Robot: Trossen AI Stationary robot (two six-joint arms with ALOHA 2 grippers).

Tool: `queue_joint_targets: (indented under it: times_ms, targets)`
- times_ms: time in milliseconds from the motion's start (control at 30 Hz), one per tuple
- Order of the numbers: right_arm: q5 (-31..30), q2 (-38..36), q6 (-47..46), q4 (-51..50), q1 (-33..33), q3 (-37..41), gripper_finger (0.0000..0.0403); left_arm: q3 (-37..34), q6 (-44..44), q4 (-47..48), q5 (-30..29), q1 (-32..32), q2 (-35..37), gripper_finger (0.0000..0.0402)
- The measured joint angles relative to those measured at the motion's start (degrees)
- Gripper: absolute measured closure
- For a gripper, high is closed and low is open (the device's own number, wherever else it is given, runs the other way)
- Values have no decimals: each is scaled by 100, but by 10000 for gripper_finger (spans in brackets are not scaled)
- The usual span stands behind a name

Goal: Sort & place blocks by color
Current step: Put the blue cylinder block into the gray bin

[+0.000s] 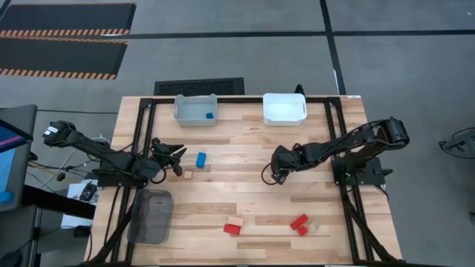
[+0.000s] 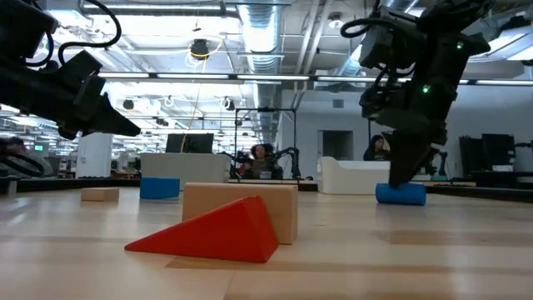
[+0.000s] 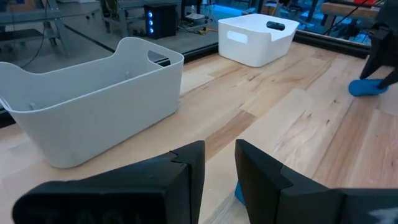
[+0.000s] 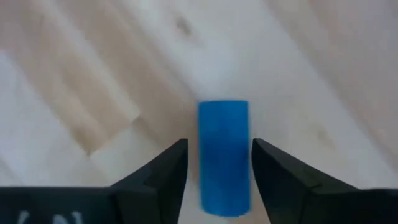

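Going near to far in the high view, on the bench [image 1: 245, 200]: at 6 o'clock lie a red wedge [image 1: 232, 228] touching a tan block [image 1: 237, 222], and toward 5 o'clock two red blocks [image 1: 300, 222] beside a tan piece [image 1: 314, 225]. At 8 o'clock sits the dark mesh bin [image 1: 151, 215].

Mid-bench, the right gripper [image 4: 217, 165] hangs low over a blue cylinder [image 4: 223, 155] lying on its side; its jaws stand parted on either side of the cylinder, with a gap to each finger, gripping nothing.

At 9 o'clock the left gripper [image 3: 219, 168] waits, jaws narrowly apart and empty, near a blue block [image 1: 201, 159] and a small tan block [image 1: 188, 175].

Farthest, toward 11 o'clock, the grey bin [image 1: 195, 110] holds a blue piece [image 1: 210, 116]; the white bin [image 1: 284, 108] stands at 1 o'clock.
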State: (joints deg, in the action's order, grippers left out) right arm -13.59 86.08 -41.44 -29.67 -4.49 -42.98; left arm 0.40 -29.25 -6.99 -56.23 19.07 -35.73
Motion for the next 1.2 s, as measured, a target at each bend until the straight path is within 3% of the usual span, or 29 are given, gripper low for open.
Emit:
queue_joint_targets:
  times_ms: [100,200,533,700,933,1200]
  targets:
    - [333,9,82,-215,-40,0,184,0,1,0,0,0,-1,322]
    - [210,31,98,-354,-141,4,187,-1,-1,0,0,0,0,322]
    - [271,20,99,-323,-188,-2,262,-2,-3,-18,44,0,1,322]
    - [267,19,100,-316,-186,-4,274,0,-1,-19,44,0,1,322]
    - [189,23,95,-288,-188,-2,255,0,1,-19,42,0,1,322]
    - [160,31,121,-121,-234,4,197,0,3,-19,42,0,1,322]
